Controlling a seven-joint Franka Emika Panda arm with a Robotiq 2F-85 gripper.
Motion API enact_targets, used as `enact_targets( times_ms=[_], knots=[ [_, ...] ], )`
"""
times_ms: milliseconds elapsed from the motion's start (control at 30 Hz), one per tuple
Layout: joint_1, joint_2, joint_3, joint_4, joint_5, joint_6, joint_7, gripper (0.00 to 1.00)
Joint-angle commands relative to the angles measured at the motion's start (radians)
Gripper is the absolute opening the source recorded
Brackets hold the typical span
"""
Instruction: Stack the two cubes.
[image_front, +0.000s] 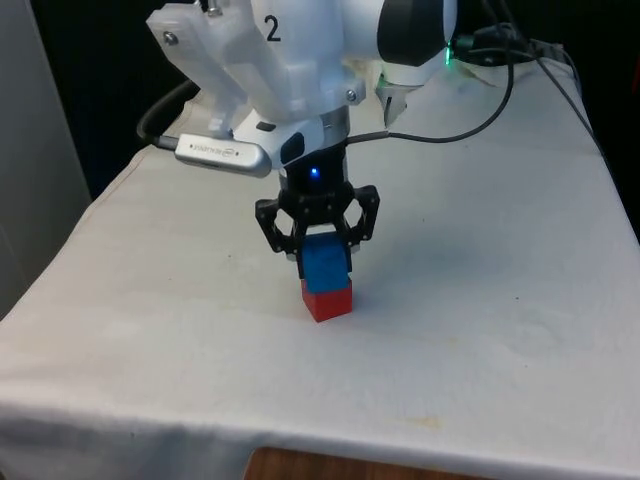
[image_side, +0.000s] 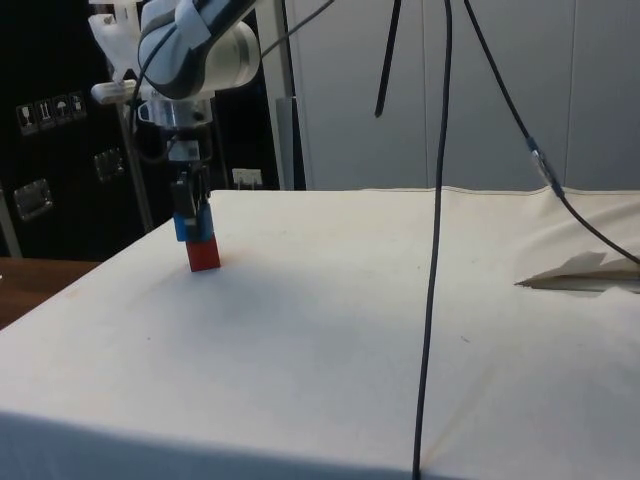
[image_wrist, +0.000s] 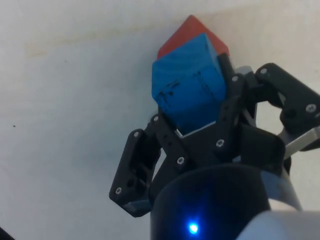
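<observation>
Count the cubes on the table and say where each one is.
2. The red cube sits on the white cloth; the blue cube rests on top of it, held in the gripper.

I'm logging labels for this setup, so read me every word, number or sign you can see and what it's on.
Blue cube: dark smudges, nothing readable.
Red cube: no text.
Sticker on the cabinet: white symbols, too small to read.
No quotable words on any of these.
</observation>
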Motion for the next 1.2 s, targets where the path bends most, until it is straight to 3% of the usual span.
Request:
enact_targets(
  times_ms=[0, 133, 200, 300, 1167],
  knots=[
    [0.008, 0.002, -0.004, -0.001, -0.005, 0.003, 0.009, 0.00],
    [0.017, -0.003, -0.005, -0.009, -0.009, 0.008, 0.015, 0.00],
    [0.012, -0.001, -0.001, -0.002, -0.004, 0.000, 0.008, 0.00],
    [0.019, -0.004, -0.007, -0.012, -0.008, 0.009, 0.012, 0.00],
    [0.018, -0.001, -0.014, -0.007, -0.004, 0.001, -0.001, 0.00]
  ],
)
